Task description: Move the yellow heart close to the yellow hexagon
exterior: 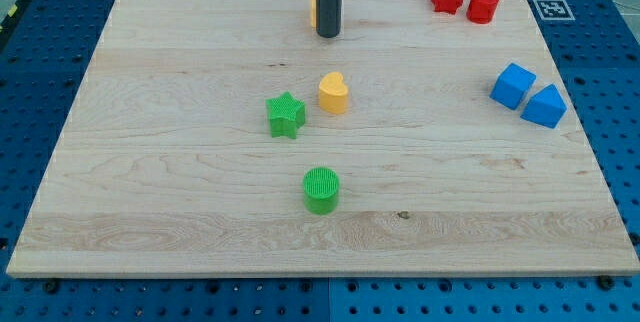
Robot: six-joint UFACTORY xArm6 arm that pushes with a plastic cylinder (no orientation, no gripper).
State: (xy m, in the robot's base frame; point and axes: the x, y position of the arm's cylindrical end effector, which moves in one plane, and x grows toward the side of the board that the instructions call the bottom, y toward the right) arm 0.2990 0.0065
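Lying on a blue pegboard (pixel 60 2), pale wooden table (pixel 180 192). Dark rod drops vertically from the view's top; my tip (pixel 328 36) rests beside the mostly hidden yellow hexagon (pixel 312 8), above the yellow heart (pixel 334 93). No gripper fitted. Green star (pixel 286 115) just left of heart; green cylinder (pixel 321 189) below it.

tip (pixel 328 35) at board's (pixel 150 162) top centre, hexagon (pixel 313 9) partly hidden behind rod | heart (pixel 334 93) below tip, star (pixel 286 115) just left of heart | cylinder (pixel 321 190) toward view's bottom
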